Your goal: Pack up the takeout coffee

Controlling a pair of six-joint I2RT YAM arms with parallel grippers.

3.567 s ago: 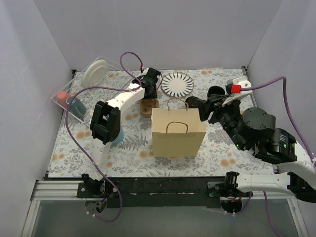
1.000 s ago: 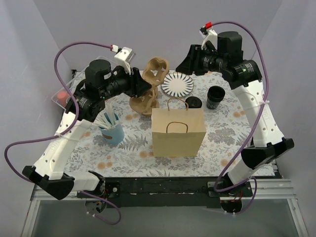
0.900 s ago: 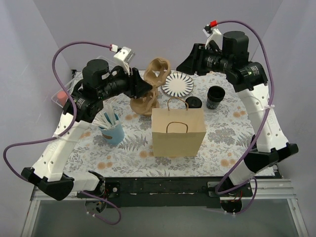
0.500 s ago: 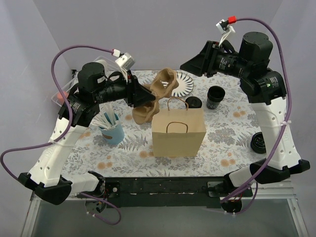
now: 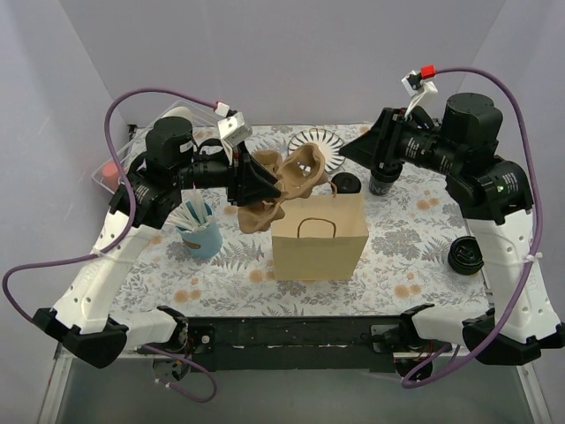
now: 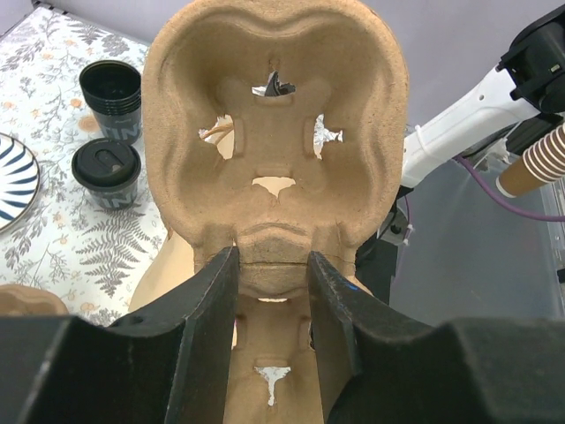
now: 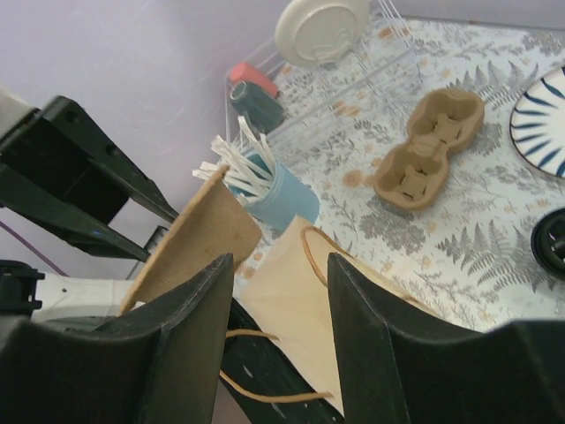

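The lidded coffee cup (image 6: 106,172) and the unlidded coffee cup (image 6: 110,97) are seen close together on the table (image 5: 402,252), behind the paper bag (image 5: 318,237).
A cardboard cup carrier (image 6: 274,150) is pinched by the left gripper (image 6: 272,261) and held raised near the bag; the right gripper (image 7: 281,261) is spread, with nothing gripped.

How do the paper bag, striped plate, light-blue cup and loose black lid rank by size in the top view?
1. paper bag, clearly largest.
2. striped plate, though the cup carrier hides part.
3. light-blue cup and loose black lid: too alike to rank.
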